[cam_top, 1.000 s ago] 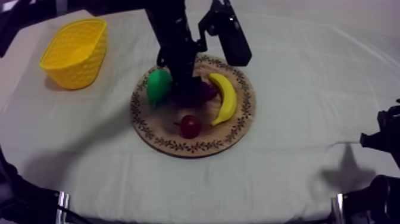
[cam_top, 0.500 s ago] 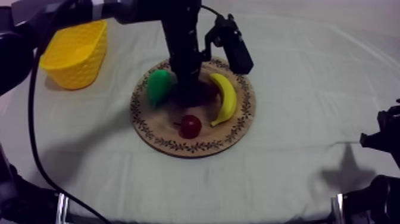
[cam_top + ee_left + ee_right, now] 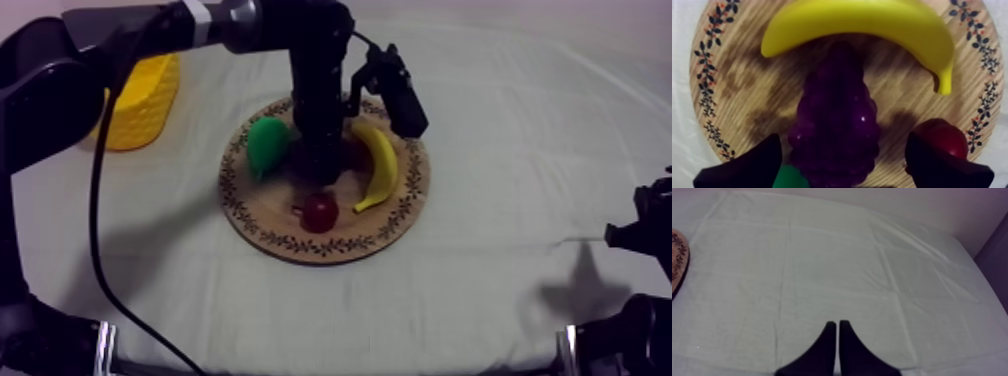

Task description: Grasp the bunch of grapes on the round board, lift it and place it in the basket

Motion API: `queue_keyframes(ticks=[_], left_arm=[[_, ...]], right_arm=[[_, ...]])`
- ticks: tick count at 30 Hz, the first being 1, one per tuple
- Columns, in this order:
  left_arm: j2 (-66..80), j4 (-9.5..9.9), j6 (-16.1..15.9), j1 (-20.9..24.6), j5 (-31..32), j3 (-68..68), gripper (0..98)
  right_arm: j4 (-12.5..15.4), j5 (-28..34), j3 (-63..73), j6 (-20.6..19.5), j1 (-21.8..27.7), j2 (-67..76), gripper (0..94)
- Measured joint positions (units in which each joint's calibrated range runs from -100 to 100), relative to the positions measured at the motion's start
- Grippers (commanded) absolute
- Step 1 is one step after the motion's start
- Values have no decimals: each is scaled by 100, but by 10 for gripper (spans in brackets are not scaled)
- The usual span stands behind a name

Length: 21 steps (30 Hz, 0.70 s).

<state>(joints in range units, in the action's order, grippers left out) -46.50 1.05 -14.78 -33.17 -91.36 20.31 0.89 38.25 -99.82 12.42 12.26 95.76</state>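
The left gripper [image 3: 842, 139] hangs low over the round wooden board with a patterned rim [image 3: 330, 250] at the middle of the desk [image 3: 500, 150], its two black fingers spread wide, one on either side of the dark purple, knobbly toy bunch of grapes [image 3: 834, 120], with a gap showing between each finger and the fruit. The grapes lie flat on the board's bare wood, just beside the curved yellow toy banana [image 3: 380, 165], with the green toy pear [image 3: 265, 145] on their other side and the small red fruit [image 3: 320, 211] close by one fingertip. Nothing has been lifted: by the look of it, the reach is made and the grasp is not. What is left is closing on the bunch, raising it clear of its neighbours, carrying it across to the yellow basket of open lattice plastic [image 3: 145, 100], which stands well apart from the board near the desk's far left corner, and letting go there. The right gripper [image 3: 836, 325] takes no part, its fingers pressed together in a narrow wedge over bare grey-white cloth.
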Motion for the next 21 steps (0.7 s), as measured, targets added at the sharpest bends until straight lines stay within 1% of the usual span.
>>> queue_keyframes(ticks=[5, 9, 12, 18, 21], left_arm=[[-212, 68, 48, 9, -155, 176, 915], [-331, 169, 127, 9, -231, 238, 880], [-391, 205, 207, 9, -259, 300, 815], [-493, 205, 338, 6, -242, 445, 635], [-530, 222, 369, -7, -225, 470, 573]], right_arm=[[0, 0, 0, 0, 0, 0, 3], [0, 0, 0, 0, 0, 0, 3], [0, 0, 0, 0, 0, 0, 3], [0, 0, 0, 0, 0, 0, 3], [0, 0, 0, 0, 0, 0, 3]])
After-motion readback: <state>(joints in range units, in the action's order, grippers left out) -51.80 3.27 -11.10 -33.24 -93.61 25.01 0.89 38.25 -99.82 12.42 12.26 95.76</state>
